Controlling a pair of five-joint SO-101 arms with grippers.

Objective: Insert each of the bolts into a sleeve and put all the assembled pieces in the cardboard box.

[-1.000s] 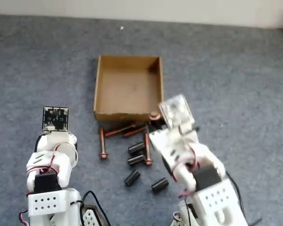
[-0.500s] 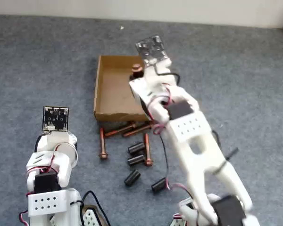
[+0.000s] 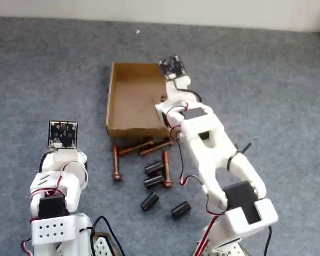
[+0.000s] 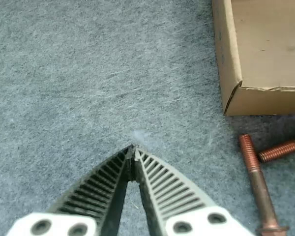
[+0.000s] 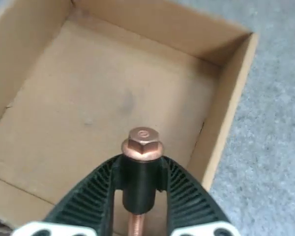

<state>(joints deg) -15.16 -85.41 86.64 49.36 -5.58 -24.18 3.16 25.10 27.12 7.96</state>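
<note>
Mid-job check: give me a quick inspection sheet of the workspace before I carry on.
Surface: grey carpet, flat.
Job's things: cardboard box, visible floor bare; four bolts and four sleeves loose beside it; one assembled piece held above the box.
Clutter: nothing seen.
Grippers: left pincer shut, empty, over carpet; right pincer shut on the assembled piece.
Cables: dark cable hangs from the right arm above the bolts.
Surroundings: pale wall beyond the carpet.

A grey carpeted surface carries an open brown cardboard box; nearer lie copper-coloured metal bolts and black cylindrical sleeves.
</note>
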